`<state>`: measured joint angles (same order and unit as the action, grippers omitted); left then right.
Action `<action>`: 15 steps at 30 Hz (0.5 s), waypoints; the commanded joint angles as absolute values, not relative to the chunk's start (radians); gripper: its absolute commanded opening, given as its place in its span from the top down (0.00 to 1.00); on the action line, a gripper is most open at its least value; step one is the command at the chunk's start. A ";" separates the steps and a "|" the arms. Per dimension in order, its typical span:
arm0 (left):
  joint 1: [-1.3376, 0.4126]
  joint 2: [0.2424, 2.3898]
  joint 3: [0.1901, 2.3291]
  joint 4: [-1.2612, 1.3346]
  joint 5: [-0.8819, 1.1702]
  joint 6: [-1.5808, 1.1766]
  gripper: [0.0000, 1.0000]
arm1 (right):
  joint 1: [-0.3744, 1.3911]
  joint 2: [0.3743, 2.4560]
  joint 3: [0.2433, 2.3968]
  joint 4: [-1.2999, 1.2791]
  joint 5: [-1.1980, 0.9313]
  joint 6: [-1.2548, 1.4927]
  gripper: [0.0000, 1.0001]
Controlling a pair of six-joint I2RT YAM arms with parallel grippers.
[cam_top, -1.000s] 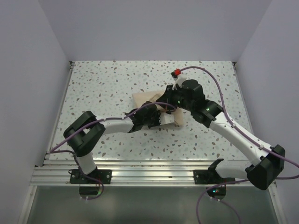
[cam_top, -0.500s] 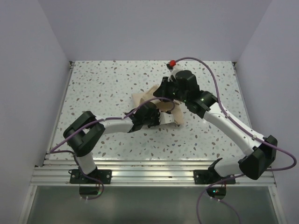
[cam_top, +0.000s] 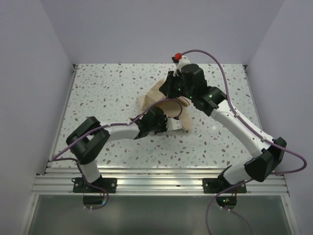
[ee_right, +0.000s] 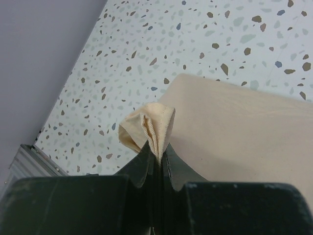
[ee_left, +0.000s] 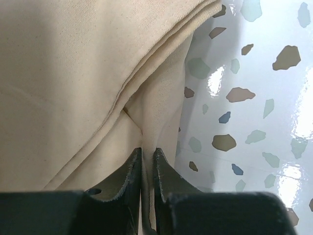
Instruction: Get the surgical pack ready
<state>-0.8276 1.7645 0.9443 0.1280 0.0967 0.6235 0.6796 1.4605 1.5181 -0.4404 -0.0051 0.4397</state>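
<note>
Cloth [cam_top: 152, 97] sits near the middle of the table [cam_top: 102, 93] as a folded beige bundle, and we have both arms on it. Our left gripper [ee_left: 145, 155] comes in low from the near-left side. Its fingers are pressed almost together, with a thin fold of the cloth pinched between them at the bundle's edge, just beside bare speckled tabletop. From that wrist we see layered folds running diagonally across the cloth above the pinch.

Our right gripper [ee_right: 158, 152] reaches over from the right and stands above the far part of the bundle. Its fingers are clamped on a hemmed corner, which bunches out of the tips in a small pleated tuft. That corner is raised off the flat part of the cloth, and in the top view a flap slopes up from the bundle toward this gripper. The rest of the cloth is folded and bunched, partly lifted off the table. A purple cable [cam_top: 222, 78] arcs over the right arm.
</note>
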 commanded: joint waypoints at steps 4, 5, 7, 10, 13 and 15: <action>-0.790 1.793 1.006 0.098 0.066 0.604 1.00 | 0.686 1.421 1.612 -0.468 -0.032 0.437 1.00; -0.784 1.796 1.023 0.091 0.074 0.598 1.00 | 0.686 1.410 1.603 -0.466 -0.038 0.443 1.00; -0.773 1.802 1.037 0.078 0.089 0.594 1.00 | 0.686 1.398 1.574 -0.459 -0.037 0.449 1.00; -0.769 1.807 1.057 0.069 0.103 0.586 1.00 | 0.686 1.387 1.551 -0.463 -0.041 0.454 1.00; -0.767 1.818 1.074 0.054 0.103 0.589 1.00 | 0.686 1.373 1.528 -0.457 -0.049 0.463 1.00; -0.767 1.819 1.078 0.043 0.104 0.594 1.00 | 0.686 1.370 1.516 -0.453 -0.045 0.465 1.00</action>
<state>-0.7990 1.8046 1.0275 0.0383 0.1249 0.6132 0.6754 1.4361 1.5219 -0.4782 -0.0097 0.4454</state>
